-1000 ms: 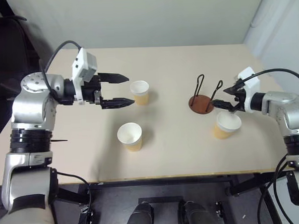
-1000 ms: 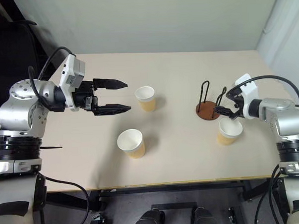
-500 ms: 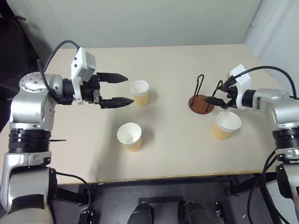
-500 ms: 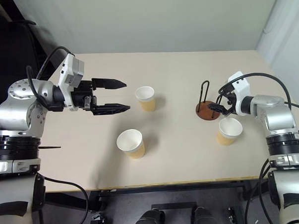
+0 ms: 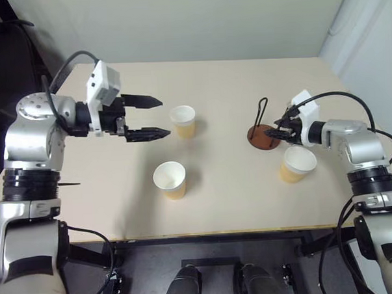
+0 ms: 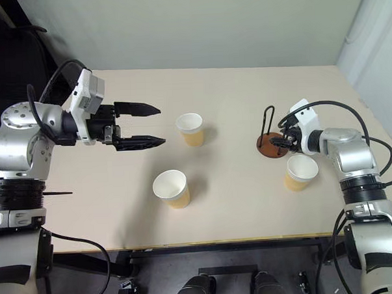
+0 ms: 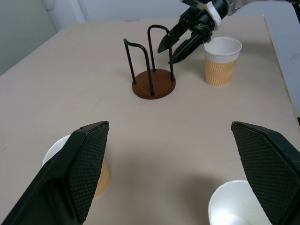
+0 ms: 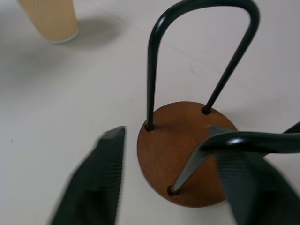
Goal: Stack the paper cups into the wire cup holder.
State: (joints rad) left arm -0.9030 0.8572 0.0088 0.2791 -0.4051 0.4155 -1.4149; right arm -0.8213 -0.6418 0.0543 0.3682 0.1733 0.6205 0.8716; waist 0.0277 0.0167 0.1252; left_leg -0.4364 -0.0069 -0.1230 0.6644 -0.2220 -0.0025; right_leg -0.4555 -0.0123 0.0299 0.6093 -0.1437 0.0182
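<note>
Three tan paper cups stand upright on the table: one at the far middle (image 5: 182,121), one nearer the front (image 5: 170,179), one at the right (image 5: 296,163). The wire cup holder (image 5: 262,136) stands empty left of the right cup, a brown disc with two black loops. My left gripper (image 5: 163,116) hovers open just left of the far cup, holding nothing. My right gripper (image 5: 278,129) is at the holder's right loop; in its wrist view the fingers (image 8: 96,183) stand apart on either side of that loop over the base (image 8: 187,150), not clamped on it.
The beige table (image 5: 237,204) ends at a front edge close to me and at a pale wall behind. A black cable (image 5: 340,96) arcs over my right wrist. Open tabletop lies between the front cup and the holder.
My right gripper has moved left from above the right cup to the holder's right loop, and its fingers have narrowed. The left gripper has stayed open in place.
</note>
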